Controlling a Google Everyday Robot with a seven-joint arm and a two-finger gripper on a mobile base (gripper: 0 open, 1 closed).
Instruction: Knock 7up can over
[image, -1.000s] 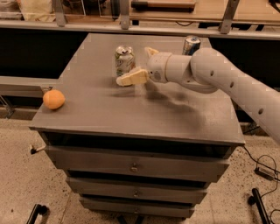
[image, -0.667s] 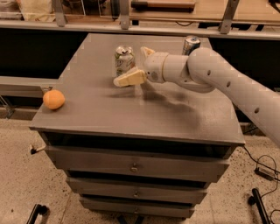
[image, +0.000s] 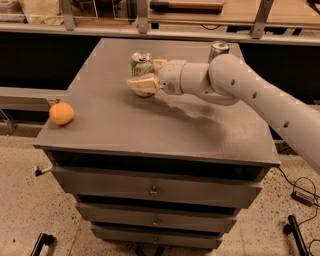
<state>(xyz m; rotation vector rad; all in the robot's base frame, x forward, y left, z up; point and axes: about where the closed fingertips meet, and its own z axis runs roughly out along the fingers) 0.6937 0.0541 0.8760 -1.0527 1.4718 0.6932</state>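
My tool (image: 145, 74) is over the back-left part of the bench (image: 150, 132), with its two cream fingers (image: 142, 85) apart. One lies across the front of the 7up can (image: 141, 63) and the other shows just behind the can on its right. The near finger covers the lower half of the can except its foot, so I cannot see whether the finger is actually touching it. What shows above the finger is a silver top and a white band with green marks. The can stands upright.

My arm (image: 260, 97) comes in from the right and runs out of view at the right edge, so its far end is cut off. It also hides the lower part of the second can (image: 218, 50), a blue-and-silver one at the back right of the bench, leaving only its top and upper wall visible. That can is well apart from the tool.

In all there are two cans and one orange (image: 61, 113). The orange lies alone near the left edge of the bench, well apart from both cans. Under the bench top I count three drawer fronts (image: 155, 189). A dark cable (image: 300, 192) trails on the floor at the right
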